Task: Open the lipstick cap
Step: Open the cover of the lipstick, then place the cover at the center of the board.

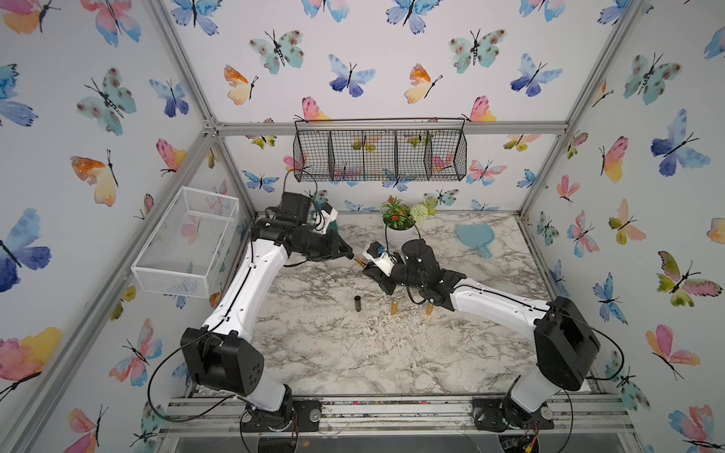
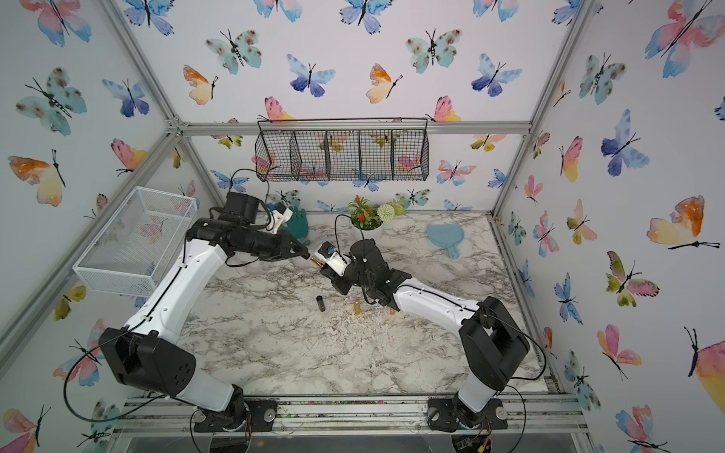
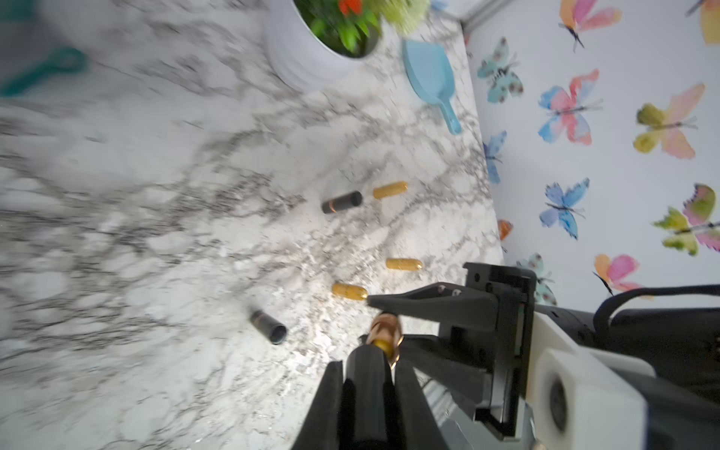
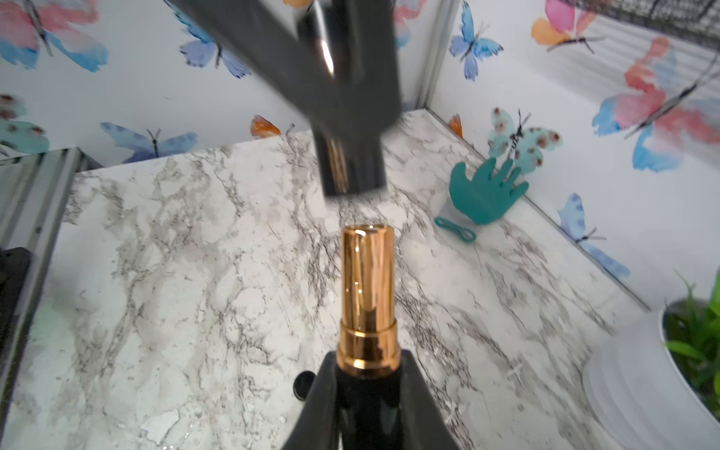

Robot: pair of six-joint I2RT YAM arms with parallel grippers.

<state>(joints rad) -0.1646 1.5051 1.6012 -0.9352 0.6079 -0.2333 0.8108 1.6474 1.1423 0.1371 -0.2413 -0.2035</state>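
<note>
Gap between cap (image 4: 352, 167) and gold tube (image 4: 368, 280), clear in right wrist view alone

The front half of the marble-patterned desk (image 1: 353, 353) lies open from left edge to right edge. Across its middle a short black tube (image 1: 357, 303), a gold tube (image 1: 394, 308) and a second gold tube (image 1: 430, 308) stand with gaps between them. Behind these, above the centre, the left gripper (image 1: 350, 255) and right gripper (image 1: 368, 267) nearly meet. The back edge carries a white pot of green plants (image 1: 404, 237), with a pale blue paddle-shaped dish (image 1: 475, 236) toward the right corner and a teal hand-shaped stand (image 2: 298, 225) toward the left corner.
</note>
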